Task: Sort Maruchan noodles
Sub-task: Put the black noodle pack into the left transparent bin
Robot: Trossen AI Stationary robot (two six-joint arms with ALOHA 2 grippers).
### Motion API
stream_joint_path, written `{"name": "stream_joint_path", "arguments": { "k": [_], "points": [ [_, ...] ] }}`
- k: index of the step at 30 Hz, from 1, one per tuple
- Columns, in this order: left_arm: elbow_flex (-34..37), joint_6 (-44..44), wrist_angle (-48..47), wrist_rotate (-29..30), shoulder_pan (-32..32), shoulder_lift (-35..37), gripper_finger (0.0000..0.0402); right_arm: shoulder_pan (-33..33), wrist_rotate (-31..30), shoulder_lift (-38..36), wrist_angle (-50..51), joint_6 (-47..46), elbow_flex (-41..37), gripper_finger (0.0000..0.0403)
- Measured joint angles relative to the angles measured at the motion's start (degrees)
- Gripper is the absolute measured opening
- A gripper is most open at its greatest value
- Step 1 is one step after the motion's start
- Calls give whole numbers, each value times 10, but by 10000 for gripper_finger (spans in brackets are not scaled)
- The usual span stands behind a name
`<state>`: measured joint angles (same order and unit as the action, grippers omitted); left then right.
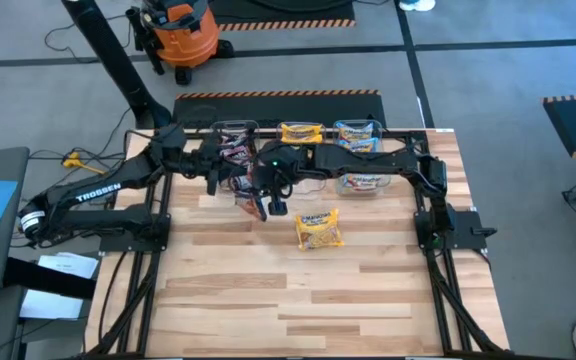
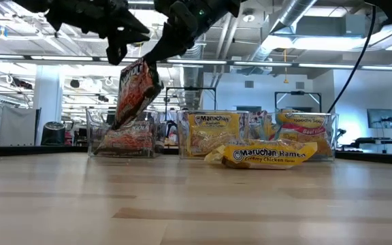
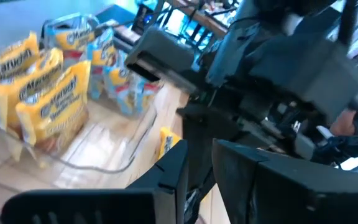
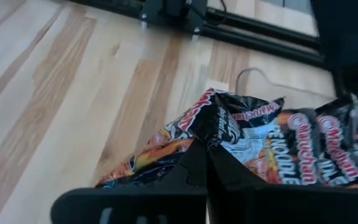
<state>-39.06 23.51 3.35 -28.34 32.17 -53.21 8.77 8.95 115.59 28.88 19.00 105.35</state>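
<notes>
The right claw (image 1: 265, 205) is clenched on a dark maroon-black crinkly plastic noodle packet (image 2: 133, 92), hanging above the table (image 1: 368, 300) near its far-left tub. The left claw (image 1: 211, 180) crowds in beside it, fingers unclear; a collision or torn corner could drop it. Open room lies toward the near edge.

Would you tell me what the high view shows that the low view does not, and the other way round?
Only the high view shows both arm bases, the orange vacuum on the floor, and the table's full outline. Only the low view shows the dark packet hanging clear above the table, and the room behind. Both show the right gripper pinching that packet, the left gripper beside it, the three tubs, and a yellow packet lying loose.
</notes>
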Motion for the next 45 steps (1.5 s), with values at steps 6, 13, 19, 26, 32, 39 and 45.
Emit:
{"name": "stream_joint_path", "arguments": {
  "k": [6, 13, 19, 26, 32, 39, 45],
  "points": [
    [-46, -5, -32, 0, 10, 0, 58, 12, 1, 0, -2, 24, 20, 4],
    [-99, -67, -122, 8, 22, 0, 58, 34, 2, 0, -11, 41, 39, 4],
    [-117, -105, -149, 22, 32, 0, 58, 57, 3, 0, -37, 57, 43, 4],
    [-122, -150, -210, 25, 50, 0, 58, 86, 20, 0, -78, 70, 42, 4],
    [-121, -180, -240, 35, 55, -3, 58, 107, 47, 0, -128, 72, 41, 4],
    [-121, -189, -260, 42, 55, -20, 58, 113, 60, 0, -163, 72, 41, 4],
    [-121, -191, -273, 40, 53, -47, 58, 112, 67, 38, -156, 52, 37, 4]
  ]
}}
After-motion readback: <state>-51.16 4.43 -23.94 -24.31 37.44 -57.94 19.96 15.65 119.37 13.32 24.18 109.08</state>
